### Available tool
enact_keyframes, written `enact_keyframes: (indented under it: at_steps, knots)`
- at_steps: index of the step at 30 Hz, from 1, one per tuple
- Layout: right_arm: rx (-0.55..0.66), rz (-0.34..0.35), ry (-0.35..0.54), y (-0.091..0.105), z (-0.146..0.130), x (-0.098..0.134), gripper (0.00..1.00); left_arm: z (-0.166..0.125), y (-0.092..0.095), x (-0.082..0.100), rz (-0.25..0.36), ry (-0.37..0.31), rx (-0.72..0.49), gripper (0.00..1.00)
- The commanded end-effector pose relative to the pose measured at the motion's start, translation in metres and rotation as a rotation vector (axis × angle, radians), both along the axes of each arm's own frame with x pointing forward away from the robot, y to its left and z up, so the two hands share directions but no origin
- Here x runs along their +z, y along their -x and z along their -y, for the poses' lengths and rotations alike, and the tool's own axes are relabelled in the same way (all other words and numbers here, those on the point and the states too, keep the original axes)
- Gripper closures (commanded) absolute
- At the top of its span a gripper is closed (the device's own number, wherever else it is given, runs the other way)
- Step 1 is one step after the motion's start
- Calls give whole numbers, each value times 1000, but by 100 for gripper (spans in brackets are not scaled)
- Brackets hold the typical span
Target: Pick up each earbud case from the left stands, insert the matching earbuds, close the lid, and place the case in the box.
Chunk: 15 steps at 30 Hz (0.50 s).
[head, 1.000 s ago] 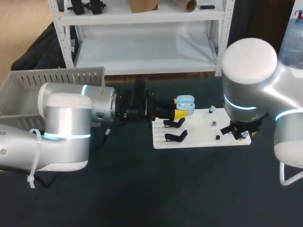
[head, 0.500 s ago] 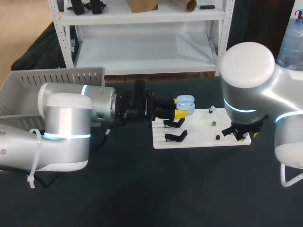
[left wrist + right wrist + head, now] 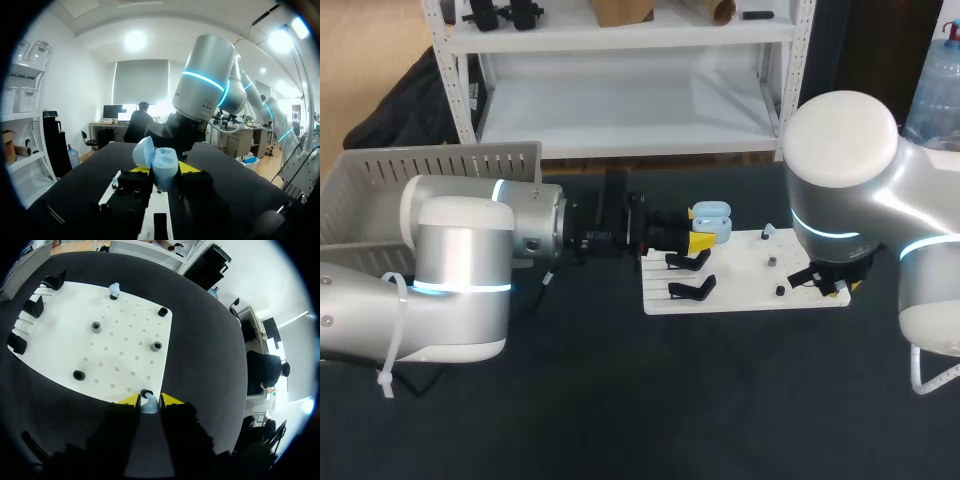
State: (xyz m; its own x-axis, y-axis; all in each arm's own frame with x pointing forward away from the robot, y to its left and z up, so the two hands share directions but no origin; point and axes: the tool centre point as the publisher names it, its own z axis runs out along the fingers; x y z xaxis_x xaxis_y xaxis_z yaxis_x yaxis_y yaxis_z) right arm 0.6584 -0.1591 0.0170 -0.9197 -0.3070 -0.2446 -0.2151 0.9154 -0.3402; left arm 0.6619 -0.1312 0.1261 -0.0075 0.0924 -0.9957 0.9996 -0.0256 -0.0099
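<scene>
Earbud (image 3: 149, 404) seated at a black socket (image 3: 144, 392) and pinched between the yellow tips of our right pincer (image 3: 149, 399), at the near right corner of the white board (image 3: 125, 325) on the bench (image 3: 620, 400). Our left pincer (image 3: 698, 241) grips the light-blue earbud case (image 3: 712, 222), lid open, above the board's far left end. The earbud must therefore, we judge, travel leftward across the board to reach it.
</scene>
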Motion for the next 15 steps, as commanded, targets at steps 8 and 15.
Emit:
enact_keyframes:
  at_steps: [8, 15]
  knots:
    - [-5, 3, 6, 0, -1, -1, 98, 0, 2, 0, 1, 0, 7, 100]
    - [-5, 11, 12, 2, -2, 7, 100, 0, 2, 0, 1, 0, 7, 100]
